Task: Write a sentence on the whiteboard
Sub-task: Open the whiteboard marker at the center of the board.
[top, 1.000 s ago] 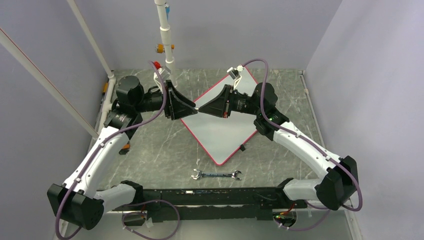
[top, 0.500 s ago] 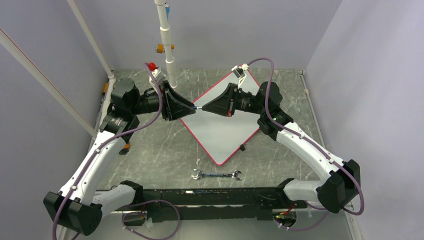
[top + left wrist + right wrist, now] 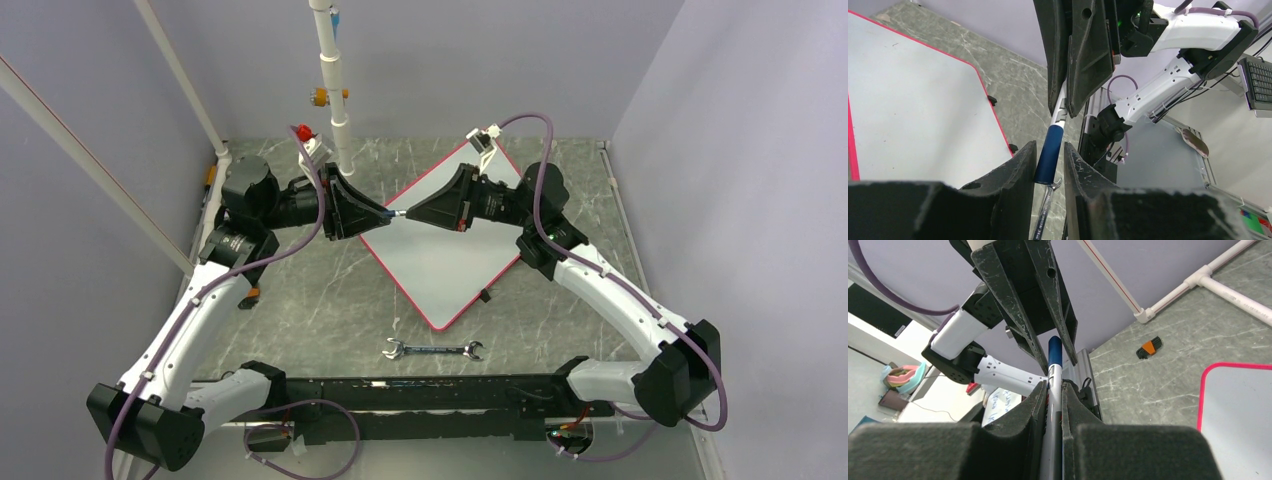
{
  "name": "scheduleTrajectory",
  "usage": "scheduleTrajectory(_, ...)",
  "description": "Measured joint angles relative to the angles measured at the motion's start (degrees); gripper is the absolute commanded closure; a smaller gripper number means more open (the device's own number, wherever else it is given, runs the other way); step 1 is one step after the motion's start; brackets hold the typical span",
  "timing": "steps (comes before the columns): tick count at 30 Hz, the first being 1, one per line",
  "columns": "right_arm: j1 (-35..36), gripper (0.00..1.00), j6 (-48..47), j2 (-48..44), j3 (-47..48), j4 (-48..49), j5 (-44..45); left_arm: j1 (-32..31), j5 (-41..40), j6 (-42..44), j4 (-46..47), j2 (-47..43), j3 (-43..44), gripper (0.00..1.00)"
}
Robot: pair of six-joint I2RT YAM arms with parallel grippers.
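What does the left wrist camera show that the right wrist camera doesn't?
Only the left wrist view shows the wrench on the table and the right arm. Only the right wrist view shows a small orange-and-black object, the white pipe and the left arm. Both show the blue-capped marker gripped by the right gripper, with the left gripper still open around its cap, plus part of the whiteboard, with no writing visible.

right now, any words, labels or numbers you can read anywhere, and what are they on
Nothing reads clearly.
whiteboard: blank, no writing yet.
marker: no label legible.
white sheet beyond the table, right wrist view: blue handwriting, too blurred to read.
keyboard, left wrist view: key legends too small to read.
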Motion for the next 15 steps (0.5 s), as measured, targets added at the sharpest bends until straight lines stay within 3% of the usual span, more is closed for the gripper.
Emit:
scheduleTrajectory(9, -0.8, 1.0, 1.7, 0.0, 0.0, 2.3, -0.6, 0.0, 0.2, 0.0, 0.0, 0.0, 0.0, 0.82)
scheduleTrajectory(15, -0.9, 1.0, 2.3, 0.0, -0.4, 3.2, -1.1, 0.0, 0.5, 0.0, 0.1, 0.0, 0.0, 0.62)
